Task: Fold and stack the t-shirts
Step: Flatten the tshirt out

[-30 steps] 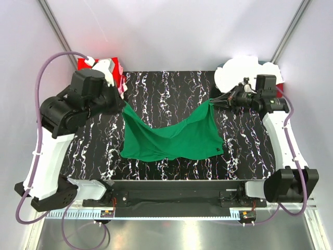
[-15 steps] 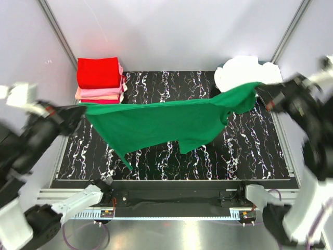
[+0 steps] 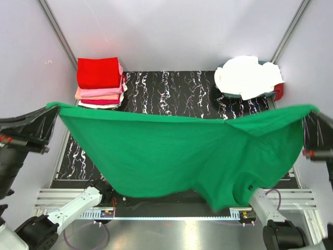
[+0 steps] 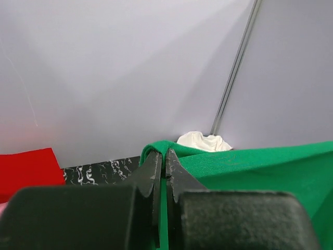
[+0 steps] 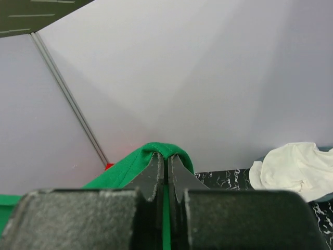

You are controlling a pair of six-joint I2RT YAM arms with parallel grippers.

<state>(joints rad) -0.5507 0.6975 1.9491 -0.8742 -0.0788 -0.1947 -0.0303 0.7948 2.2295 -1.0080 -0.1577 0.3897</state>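
Observation:
The bright green t-shirt (image 3: 171, 153) hangs spread wide in the air over the front half of the black white-veined mat (image 3: 171, 94). My left gripper (image 3: 53, 110) is shut on its left top corner, and my right gripper (image 3: 310, 112) is shut on its right top corner. In the left wrist view the green t-shirt (image 4: 250, 166) folds over the shut left gripper (image 4: 165, 156). In the right wrist view the green t-shirt (image 5: 125, 166) drapes over the shut right gripper (image 5: 166, 159). The shirt's lower edge sags lowest at the front right.
A stack of folded t-shirts (image 3: 99, 83), red on top with pink and cream below, sits at the mat's back left. A crumpled heap of white shirts (image 3: 247, 75) lies in a grey bin at the back right, with the white shirts (image 5: 294, 166) also in the right wrist view. Slanted frame posts stand at both back corners.
Both arms have swung outward and toward the camera, lifting the green t-shirt off the mat. It went from a bunched drape to a wide, taut sheet held by its two top corners.

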